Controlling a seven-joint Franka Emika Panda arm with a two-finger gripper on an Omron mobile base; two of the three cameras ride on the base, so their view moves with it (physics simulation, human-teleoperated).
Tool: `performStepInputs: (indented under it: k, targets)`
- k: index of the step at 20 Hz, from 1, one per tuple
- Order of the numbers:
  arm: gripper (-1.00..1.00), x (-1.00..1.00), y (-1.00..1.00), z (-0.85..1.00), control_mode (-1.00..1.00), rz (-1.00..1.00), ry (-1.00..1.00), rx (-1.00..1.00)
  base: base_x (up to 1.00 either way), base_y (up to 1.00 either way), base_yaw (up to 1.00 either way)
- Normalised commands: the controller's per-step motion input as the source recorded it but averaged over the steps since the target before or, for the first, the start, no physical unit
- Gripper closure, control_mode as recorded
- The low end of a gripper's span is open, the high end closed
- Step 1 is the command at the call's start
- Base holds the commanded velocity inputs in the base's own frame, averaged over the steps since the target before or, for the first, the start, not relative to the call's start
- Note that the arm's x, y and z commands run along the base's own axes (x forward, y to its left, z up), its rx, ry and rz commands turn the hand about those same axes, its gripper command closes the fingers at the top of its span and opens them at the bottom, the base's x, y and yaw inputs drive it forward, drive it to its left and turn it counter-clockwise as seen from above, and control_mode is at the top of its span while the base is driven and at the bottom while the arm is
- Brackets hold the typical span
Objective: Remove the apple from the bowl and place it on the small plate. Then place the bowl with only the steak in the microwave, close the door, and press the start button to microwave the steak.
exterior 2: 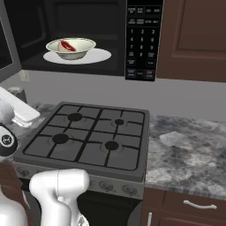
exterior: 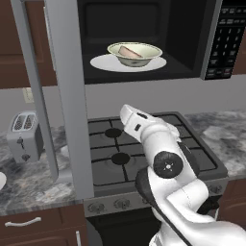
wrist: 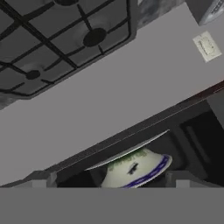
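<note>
Bowl (exterior: 134, 53) with steak (exterior 2: 67, 46) sits inside microwave (exterior: 192, 38) — above the tool; its grip unreadable.

Arm (exterior: 166, 163): rises from 5 o'clock in the left base view, folds at a dark round joint, then reaches toward 11 o'clock.
Gripper's hand: enters the right base view at 9 o'clock as a white slab, tilted slightly down toward 3 o'clock.
Wrist: rolled, so the hand view sits nearly upside down.
Gripper: fingertips hidden; open or closed cannot be told.
</note>
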Motion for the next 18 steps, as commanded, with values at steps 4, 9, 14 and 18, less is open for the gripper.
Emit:
performStepInputs:
  k: [4,9,14,18]
  targets:
    - [-1.0,-0.2,0.01,-0.14,-1.0,-0.1,-0.16,-0.15,0.0,0.0,0.0]
    - [-1.0,-0.54,0.0,-0.09,-1.0,0.0,-0.18,-0.12,0.0,0.0,0.0]
    - [-1.0,-0.09,0.1,-0.38,-1.0,0.0,-0.11,-0.1,0.0,0.0,0.0]
    - [-1.0,0.0,0.16,-0.5,-1.0,0.0,-0.15,-0.06,0.0,0.0,0.0]
